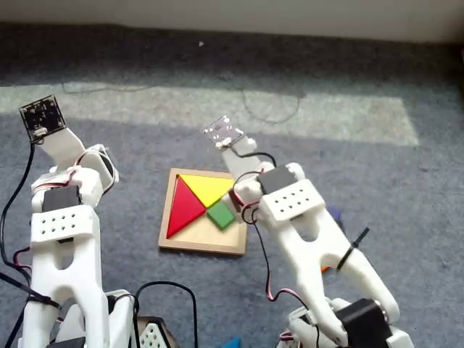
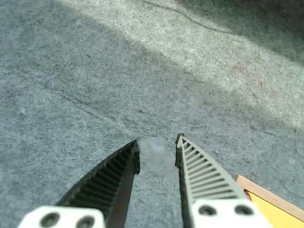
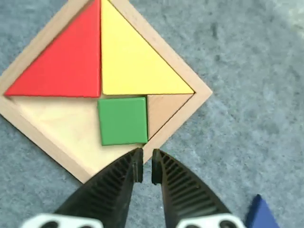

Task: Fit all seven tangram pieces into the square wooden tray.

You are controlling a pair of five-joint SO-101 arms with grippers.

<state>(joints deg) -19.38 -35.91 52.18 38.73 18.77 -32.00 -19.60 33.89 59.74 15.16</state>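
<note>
Starting with the square wooden tray [image 1: 197,246]: lies flat on the grey fuzzy surface [image 1: 362,167] between the two arms, within reach of both. Holds four pieces so far. Has the large red triangle [image 1: 183,206] and large yellow triangle [image 1: 205,187] packed with long edges against two tray walls and short edges touching, which fills one half cleanly. Carries the small green square [image 1: 220,214] tucked against the yellow's short edge, with a small plain-wood triangle beside it and bare wood on the other side. Moving outward to the right gripper [image 3: 143,166]: hovers at the tray rim just beside the green square, jaws almost together, gripping nothing. Looks placed for a nudge. Spotting a dark blue piece [image 3: 261,214] out on the surface near it, probably next. Ending with the left gripper [image 2: 156,152]: part-open, empty, over bare surface beside a tray corner, apparently keeping out of the way.
</note>
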